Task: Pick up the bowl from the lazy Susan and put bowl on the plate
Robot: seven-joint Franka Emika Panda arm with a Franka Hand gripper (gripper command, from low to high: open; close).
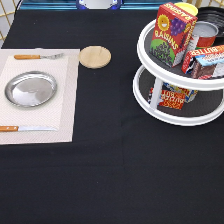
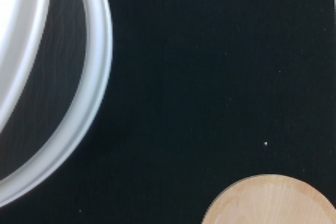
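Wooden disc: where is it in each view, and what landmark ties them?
Exterior view: wooden disc lies on the black cloth, between the placemat and the lazy Susan.
Wrist view: wooden disc shows partly.
Shared landmark: the lazy Susan's white rim.
The end effector is not in the exterior view.

You have a wooden disc [image 1: 95,56] beside the placemat [image 1: 67,95], a fork [image 1: 37,56] and knife [image 1: 25,128] on it, a raisin box [image 1: 172,34] at right.

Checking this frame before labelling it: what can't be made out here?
- Gripper: not in the exterior view.
- Bowl: only a dark sliver shows behind the raisin box and can on the lazy Susan, cut by the exterior view's right edge.
- Plate: absent from the wrist view.
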